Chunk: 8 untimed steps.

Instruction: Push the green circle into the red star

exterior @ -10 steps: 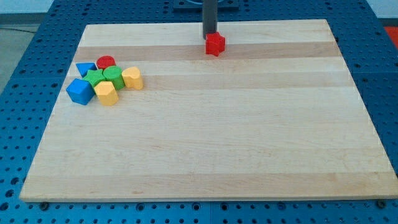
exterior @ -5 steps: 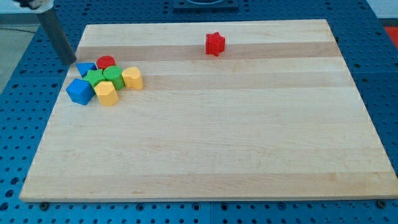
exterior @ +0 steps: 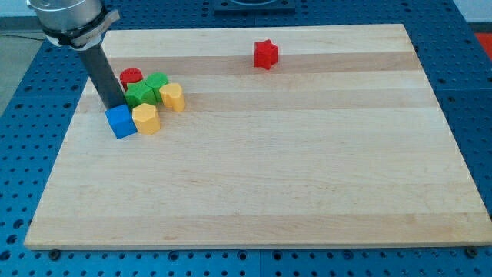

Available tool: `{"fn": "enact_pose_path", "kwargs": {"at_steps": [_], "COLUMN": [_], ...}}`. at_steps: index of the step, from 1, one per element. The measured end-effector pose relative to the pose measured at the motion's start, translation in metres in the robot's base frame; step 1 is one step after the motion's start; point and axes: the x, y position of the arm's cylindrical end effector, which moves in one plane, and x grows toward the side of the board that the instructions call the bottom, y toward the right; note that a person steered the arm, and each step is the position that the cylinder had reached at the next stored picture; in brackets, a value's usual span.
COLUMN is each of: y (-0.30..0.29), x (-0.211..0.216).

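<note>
The wooden board (exterior: pixel 261 177) lies open across its whole centre, bottom and right. All the crowding is at upper left, where a tight cluster sits: red cylinder (exterior: pixel 131 76), green circle (exterior: pixel 158 84), a second green block (exterior: pixel 139 95), two yellow blocks (exterior: pixel 173 96) (exterior: pixel 146 118) and a blue cube (exterior: pixel 120 121). My tip (exterior: pixel 112 105) stands against the cluster's left side. Between cluster and red star (exterior: pixel 266 54), top centre, the strip is bare.
</note>
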Motion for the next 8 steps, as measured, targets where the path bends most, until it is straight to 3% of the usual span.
{"fn": "enact_pose_path", "kwargs": {"at_steps": [1,3,5,7,8], "y": [0.008,0.070,0.138,0.086,0.094], "x": [-0.022,-0.025,-0.061,-0.066,-0.083]}}
